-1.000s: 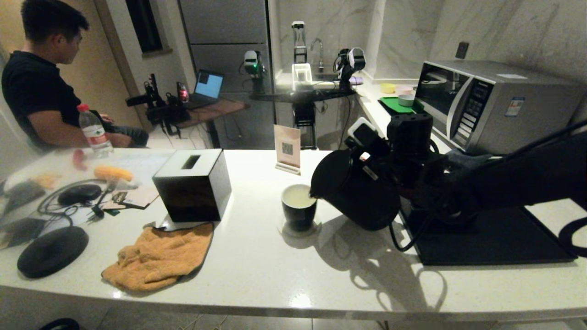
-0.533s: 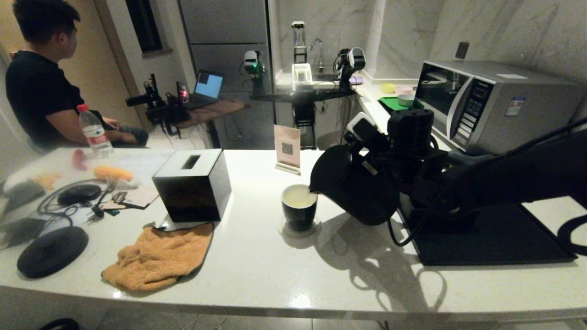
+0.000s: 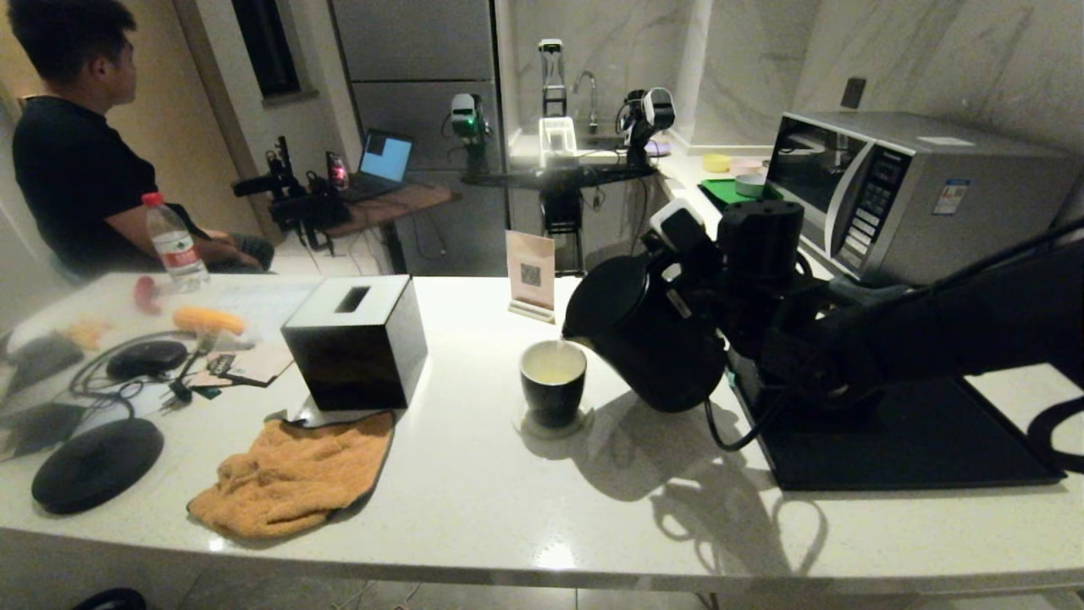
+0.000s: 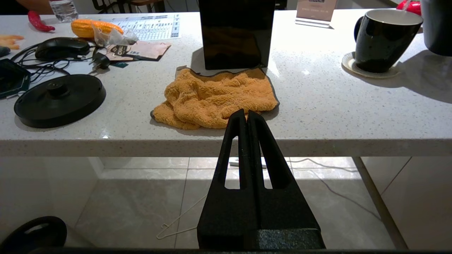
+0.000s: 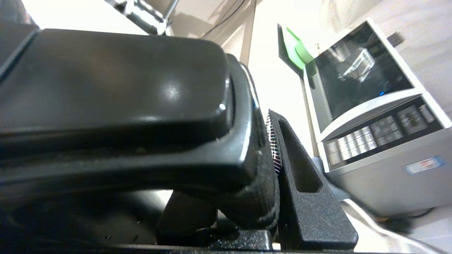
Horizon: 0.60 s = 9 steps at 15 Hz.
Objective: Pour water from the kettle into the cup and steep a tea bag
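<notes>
My right gripper [image 5: 272, 155] is clamped on the kettle [image 3: 652, 339] handle, kettle tilted, spout just above the cup [image 3: 552, 381]. Left gripper [image 4: 246, 118] is closed and empty, in front of the table edge. Risk: cup looks near full, so more tilt likely overflows it.

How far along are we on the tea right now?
Pour under way: the right gripper holds the kettle by its handle, tilted, spout above the cup, which already holds pale liquid. Left gripper is parked shut in front of the counter edge. Left: set the kettle down and steep the tea bag, which I cannot pick out.
</notes>
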Available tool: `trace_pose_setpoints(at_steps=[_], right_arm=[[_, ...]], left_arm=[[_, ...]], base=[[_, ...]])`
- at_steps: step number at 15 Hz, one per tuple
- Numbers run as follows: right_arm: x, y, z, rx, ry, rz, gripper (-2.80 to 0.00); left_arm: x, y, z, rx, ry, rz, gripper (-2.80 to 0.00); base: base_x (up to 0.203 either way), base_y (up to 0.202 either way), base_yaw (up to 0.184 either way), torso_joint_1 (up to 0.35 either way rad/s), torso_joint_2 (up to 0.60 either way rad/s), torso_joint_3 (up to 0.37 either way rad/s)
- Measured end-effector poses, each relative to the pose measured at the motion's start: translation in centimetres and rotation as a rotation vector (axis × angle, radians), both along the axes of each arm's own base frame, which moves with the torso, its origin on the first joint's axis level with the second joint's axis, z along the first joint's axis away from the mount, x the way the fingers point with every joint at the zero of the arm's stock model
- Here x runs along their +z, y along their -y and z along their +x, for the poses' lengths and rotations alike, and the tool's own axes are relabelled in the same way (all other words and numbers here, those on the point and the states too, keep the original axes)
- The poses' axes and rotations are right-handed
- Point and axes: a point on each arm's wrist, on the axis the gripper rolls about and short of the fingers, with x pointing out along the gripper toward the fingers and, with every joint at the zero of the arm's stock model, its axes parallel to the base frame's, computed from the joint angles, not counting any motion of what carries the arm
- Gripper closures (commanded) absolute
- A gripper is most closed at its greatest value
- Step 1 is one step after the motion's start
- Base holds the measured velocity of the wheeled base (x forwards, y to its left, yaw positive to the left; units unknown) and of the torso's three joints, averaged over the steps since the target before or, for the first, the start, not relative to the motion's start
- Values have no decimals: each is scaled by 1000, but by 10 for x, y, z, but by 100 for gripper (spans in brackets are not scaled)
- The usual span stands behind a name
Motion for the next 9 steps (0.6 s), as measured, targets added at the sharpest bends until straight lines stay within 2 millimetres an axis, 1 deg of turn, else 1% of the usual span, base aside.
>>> trace_pose_setpoints(at_steps=[5,9], right_arm=[[-9,1,-4,-4,-15,107,0],[-5,3,-6,-7,4,188,0]], left_arm=[[0,0,0,0,0,0,0],[0,0,0,0,0,-1,0]], base=[[0,0,0,0,0,0],[0,0,0,0,0,0]])
